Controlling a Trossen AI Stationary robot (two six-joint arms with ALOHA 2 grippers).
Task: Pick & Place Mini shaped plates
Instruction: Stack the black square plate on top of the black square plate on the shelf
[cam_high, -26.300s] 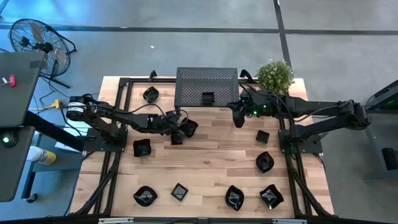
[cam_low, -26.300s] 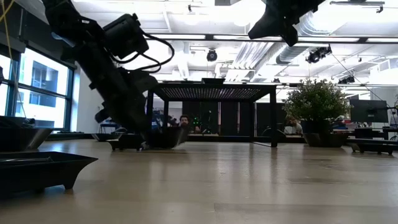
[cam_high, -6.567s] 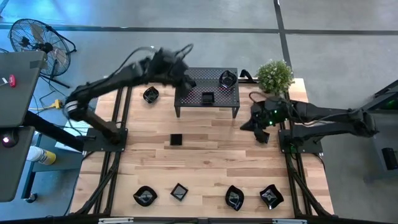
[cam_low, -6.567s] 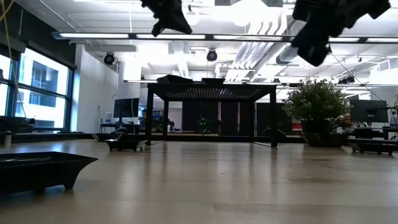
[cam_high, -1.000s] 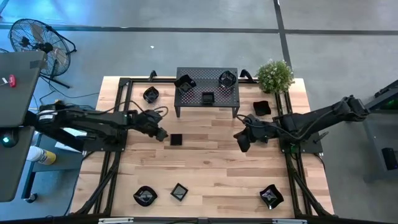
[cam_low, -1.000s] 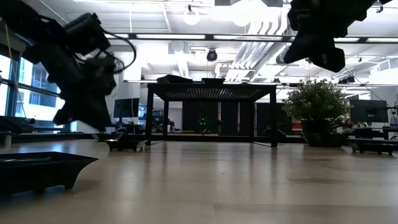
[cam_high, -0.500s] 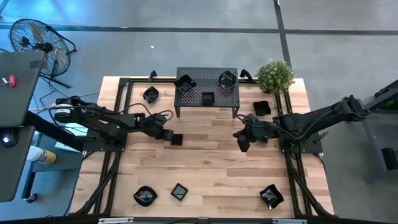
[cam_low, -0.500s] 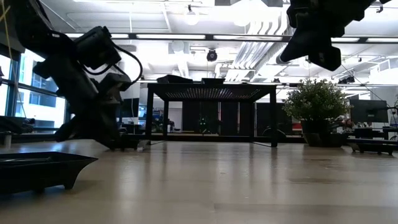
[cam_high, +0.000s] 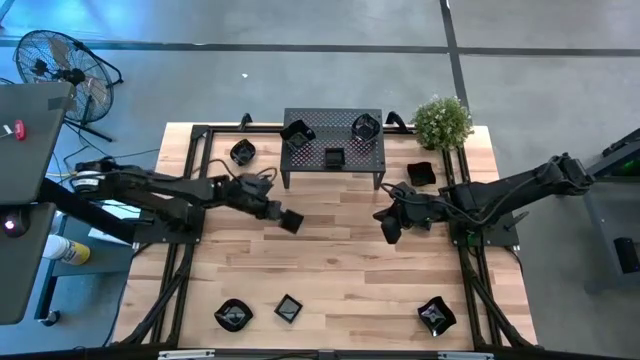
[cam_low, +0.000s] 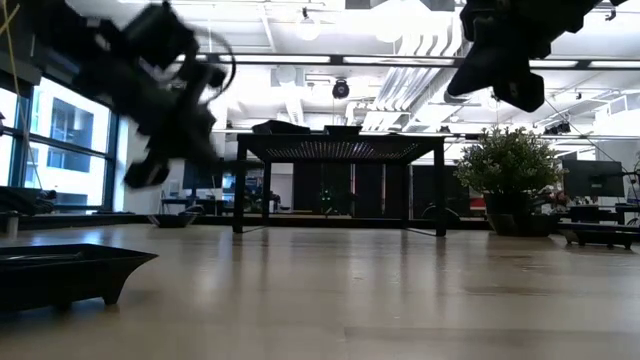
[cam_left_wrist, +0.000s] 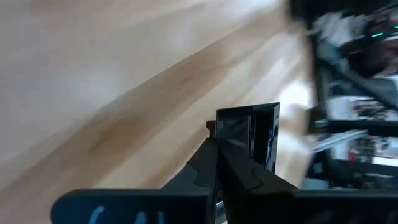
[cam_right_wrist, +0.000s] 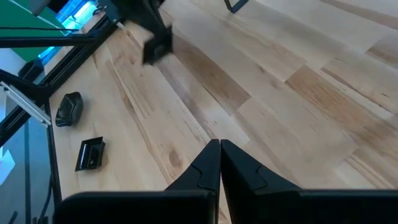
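My left gripper (cam_high: 283, 216) is shut on a small square glossy black dish (cam_high: 292, 220) above the table's middle, in front of the black perforated rack (cam_high: 333, 143); it also shows in the left wrist view (cam_left_wrist: 216, 142). My right gripper (cam_high: 390, 233) is shut and empty above the wood right of centre, as the right wrist view (cam_right_wrist: 219, 144) shows. Three dishes sit on the rack (cam_high: 297, 132) (cam_high: 334, 157) (cam_high: 366, 126). Others rest on the table at the far left (cam_high: 242, 152), at the right (cam_high: 421, 174) and along the near edge (cam_high: 232, 315) (cam_high: 288, 308) (cam_high: 436, 315). My left gripper pinches the square dish by one side wall (cam_left_wrist: 221, 127) between its two fingers. The fingers come at it slanting down from the table's left. The dish (cam_left_wrist: 249, 134) is lifted clear of the table and tilted, standing out beyond the fingertips.
A potted plant (cam_high: 442, 122) stands at the far right corner beside the rack. Black frame rails (cam_high: 190, 200) (cam_high: 462, 215) run along both sides of the table. Bare wood (cam_high: 340, 270) lies between the two grippers and toward the near edge.
My left gripper has taken hold of the square dish and risen. The dish, lying flat on the wood before, now hangs tilted and clear of the table. My right gripper has moved down and sideways.
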